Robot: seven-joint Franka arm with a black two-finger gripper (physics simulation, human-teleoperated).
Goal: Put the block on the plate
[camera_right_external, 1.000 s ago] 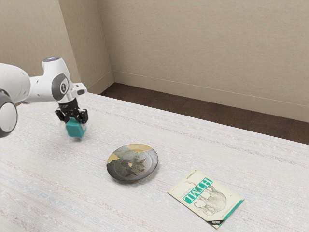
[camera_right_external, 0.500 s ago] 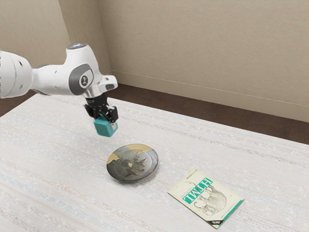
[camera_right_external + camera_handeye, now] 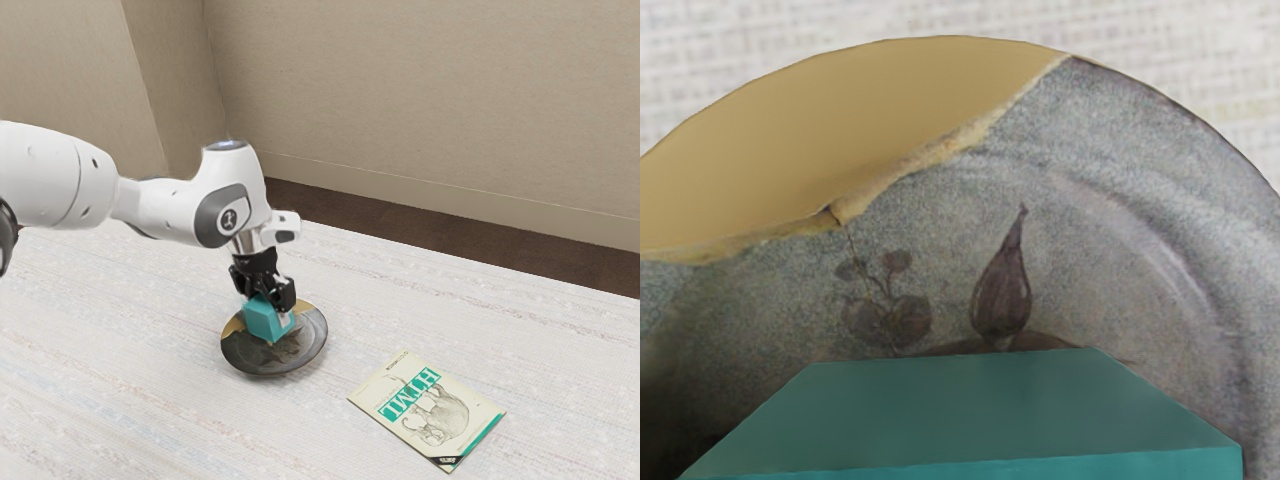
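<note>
My claw (image 3: 267, 300) is black, my arm (image 3: 165, 208) glossy white with dark grey patches. The block (image 3: 264, 319) is plain teal. The plate (image 3: 308, 343) is mottled grey, with an ochre-tan section and dark brownish plant shapes. On my desk (image 3: 150, 380), whitish with faint pink and bluish streaks, the book (image 3: 430, 410) is cream, with white letters on teal and a grey animal drawing. The wall (image 3: 430, 100) is beige, the floor (image 3: 420, 235) dark brown.

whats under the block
Under the block is the plate, its grey and tan surface showing past the block's edges. The patch that the block covers is hidden, and I cannot tell whether the two touch.
</note>
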